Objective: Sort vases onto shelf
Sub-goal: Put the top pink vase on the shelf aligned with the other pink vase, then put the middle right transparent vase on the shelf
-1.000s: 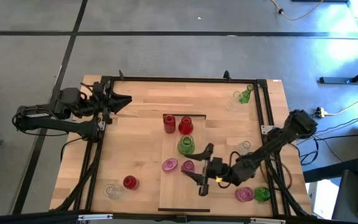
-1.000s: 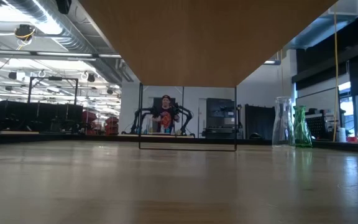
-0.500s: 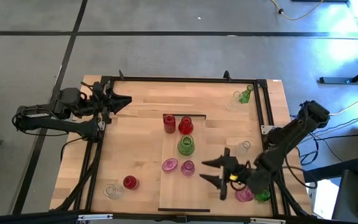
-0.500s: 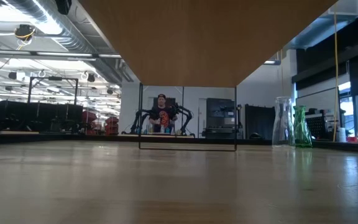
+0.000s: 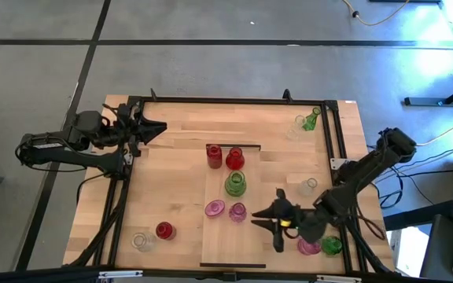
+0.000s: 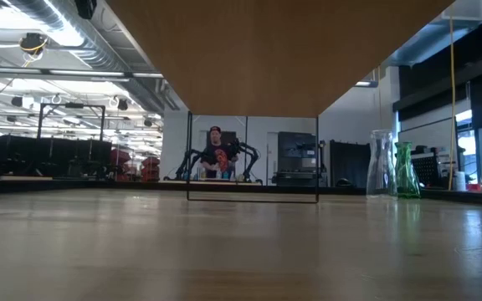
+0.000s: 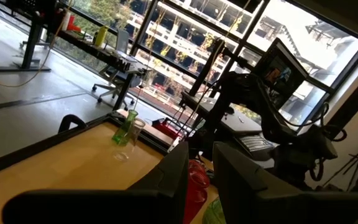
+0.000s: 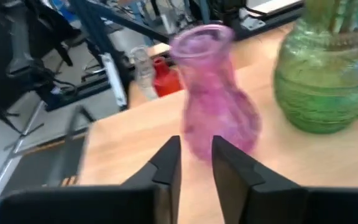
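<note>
Two pink vases are standing on the shelf, translucent and round-bellied, just beyond the right gripper, whose fingers are nearly touching, gripping nothing. Farther off, a green vase and two red ones are standing. No writing is showing.

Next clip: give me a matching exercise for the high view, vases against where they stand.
Vases:
1. two red vases
2. two pink vases side by side
3. lone red vase

Places:
A. on the tabletop, left of the shelf
B. on the shelf, at its top end in the picture
C. on the shelf, just below a green vase in the picture

Pairs: 1-B, 2-C, 3-A
</note>
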